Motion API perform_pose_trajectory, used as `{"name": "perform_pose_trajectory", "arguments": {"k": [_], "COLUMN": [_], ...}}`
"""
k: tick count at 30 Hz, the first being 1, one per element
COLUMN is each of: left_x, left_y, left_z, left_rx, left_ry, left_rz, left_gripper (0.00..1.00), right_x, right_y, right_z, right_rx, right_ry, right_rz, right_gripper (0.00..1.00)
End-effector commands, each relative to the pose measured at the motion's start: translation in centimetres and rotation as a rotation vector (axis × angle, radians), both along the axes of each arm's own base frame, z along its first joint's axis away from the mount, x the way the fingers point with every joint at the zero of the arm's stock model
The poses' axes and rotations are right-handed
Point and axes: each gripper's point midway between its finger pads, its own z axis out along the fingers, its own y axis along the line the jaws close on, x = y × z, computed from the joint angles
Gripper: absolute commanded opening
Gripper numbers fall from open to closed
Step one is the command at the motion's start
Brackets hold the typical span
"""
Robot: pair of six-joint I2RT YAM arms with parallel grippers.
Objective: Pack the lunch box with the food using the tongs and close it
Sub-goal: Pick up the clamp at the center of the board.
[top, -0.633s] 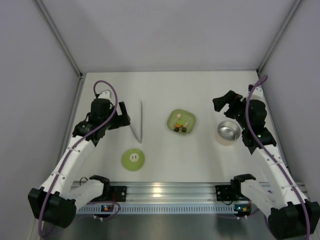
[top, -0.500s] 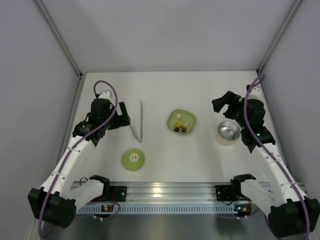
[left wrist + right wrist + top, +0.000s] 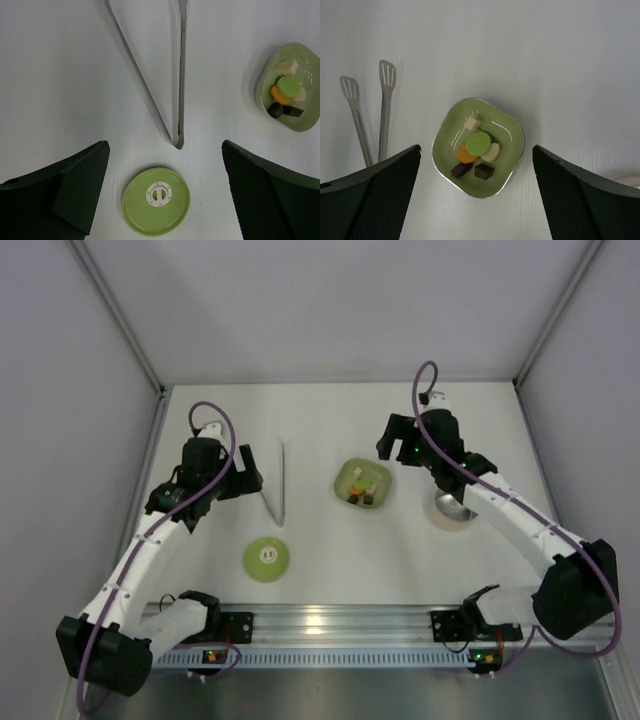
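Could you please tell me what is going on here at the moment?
Nothing is held yet. The left pincer hovers open beside the tongs lying on the table, and the right pincer hangs open by the green dish of food. The lunch box stands open at the right, its lid lying apart near the tongs' joint.

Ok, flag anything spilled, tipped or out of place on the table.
Nothing stands out. The food sits inside the green dish, none spilled. The tongs and the lid lie flat, apart from each other. The lunch box stands upright, partly hidden by the right arm.
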Motion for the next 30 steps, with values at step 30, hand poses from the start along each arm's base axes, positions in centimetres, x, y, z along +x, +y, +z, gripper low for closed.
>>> {"name": "perform_pose_trajectory", "arguments": {"k": [30], "left_x": [2.2], "left_y": [9.1], "left_z": [6.3], "left_rx": [0.057], "left_ry": [-0.13], "left_rz": [0.505], "left_gripper": [0.99], "right_x": [-2.2], "right_y": [26.2], "right_z": [-5.6], "right_rx": [-0.159], "right_ry": [0.104], "right_rz": [0.358], "right_gripper": [0.82]}}
